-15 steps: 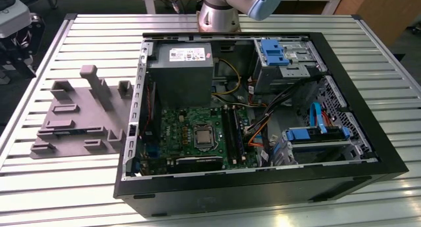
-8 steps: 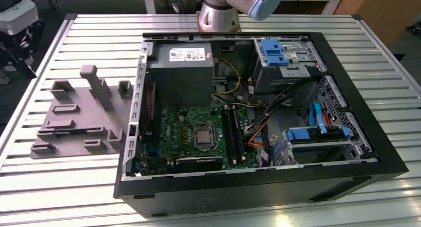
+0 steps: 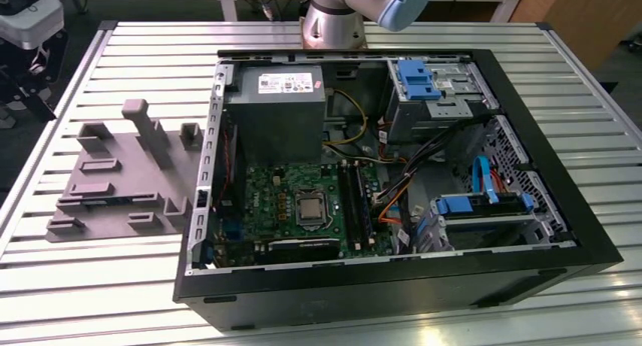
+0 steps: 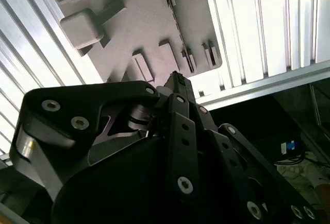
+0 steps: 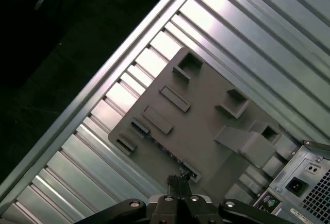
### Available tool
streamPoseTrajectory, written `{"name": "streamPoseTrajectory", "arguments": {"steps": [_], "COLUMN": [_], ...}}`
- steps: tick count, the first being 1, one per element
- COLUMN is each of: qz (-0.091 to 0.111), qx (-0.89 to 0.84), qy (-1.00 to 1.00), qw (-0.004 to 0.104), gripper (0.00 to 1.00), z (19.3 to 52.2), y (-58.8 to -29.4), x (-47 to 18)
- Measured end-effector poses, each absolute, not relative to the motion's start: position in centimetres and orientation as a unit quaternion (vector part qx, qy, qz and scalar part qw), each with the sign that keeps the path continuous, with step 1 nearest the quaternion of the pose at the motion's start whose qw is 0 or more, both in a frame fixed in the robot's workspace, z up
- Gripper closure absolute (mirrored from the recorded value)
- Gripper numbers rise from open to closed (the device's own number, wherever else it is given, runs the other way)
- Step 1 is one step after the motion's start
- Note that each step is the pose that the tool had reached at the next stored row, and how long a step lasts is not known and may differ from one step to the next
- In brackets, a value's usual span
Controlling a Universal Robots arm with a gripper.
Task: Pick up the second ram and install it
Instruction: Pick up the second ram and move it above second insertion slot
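**One stick left in the holder: second ram (image 5: 165, 150) under a closed gripper (image 5: 178, 182)**

We saw the second ram seated on edge in a narrow slot of the grey holder (image 5: 206, 116), along the holder's near side in the exterior view. In the second wrist view it showed as a thin dark strip (image 4: 178, 26) running along the holder (image 4: 134, 23) and ending close ahead of the gripper (image 4: 178, 80).

Key relation: the ram lay below and just ahead of the fingertips, near but apart, with no contact that we could make out. In the first wrist view its long axis ran oblique to the line through the two fingertips, so we judged the claw was not yet squared across the board. One end of the stick was nearer the tips than its middle was.

Claw state: fingers drawn together, practically no gap, and nothing between them. It held nothing and touched nothing.

In the exterior view the holder (image 3: 131, 173) sat on the slatted table (image 3: 110, 286) at the exterior view's left of the open PC case (image 3: 401, 286). The ram read as a bluish sliver (image 3: 86, 202) at the holder's near edge, its long axis roughly left to right in that view. The motherboard (image 3: 291, 203) and its black memory slots (image 3: 351, 195) were well apart from the ram, inside the case.

We judged the pick was not made: the stick was in its slot and the claw was empty.
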State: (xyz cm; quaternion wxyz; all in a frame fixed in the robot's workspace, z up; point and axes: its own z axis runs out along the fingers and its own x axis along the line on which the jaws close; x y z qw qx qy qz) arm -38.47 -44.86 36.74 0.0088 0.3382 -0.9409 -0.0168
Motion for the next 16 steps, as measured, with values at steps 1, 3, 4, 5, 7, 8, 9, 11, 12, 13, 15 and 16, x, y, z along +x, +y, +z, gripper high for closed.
{"name": "streamPoseTrajectory", "arguments": {"steps": [1, 3, 4, 5, 7, 8, 9, 11, 12, 13, 15, 16], "qz": [-0.017, -0.017, -0.017, -0.017, -0.017, -0.017, -0.017, -0.017, -0.016, -0.016, -0.016, -0.016], "qx": [0.338, 0.338, 0.338, 0.339, 0.344, 0.349, 0.355, 0.368, 0.375, 0.382, 0.397, 0.404], "qy": [-0.941, -0.941, -0.941, -0.941, -0.939, -0.937, -0.935, -0.930, -0.927, -0.924, -0.918, -0.915], "qw": [0.009, 0.009, 0.009, 0.009, 0.009, 0.009, 0.009, 0.009, 0.009, 0.009, 0.010, 0.010], "gripper": [0.89, 0.89, 0.89, 0.89, 0.89, 0.89, 0.89, 0.89, 0.89, 0.89, 0.89, 0.89], "z": [36.74, 36.74, 36.73, 36.73, 36.73, 36.73, 36.72, 36.71, 36.71, 36.70, 36.68, 36.68], "y": [-44.87, -44.87, -44.87, -44.87, -44.87, -44.87, -44.87, -44.88, -44.88, -44.88, -44.88, -44.88], "x": [-38.47, -38.47, -38.47, -38.47, -38.47, -38.47, -38.47, -38.47, -38.47, -38.47, -38.46, -38.47]}}
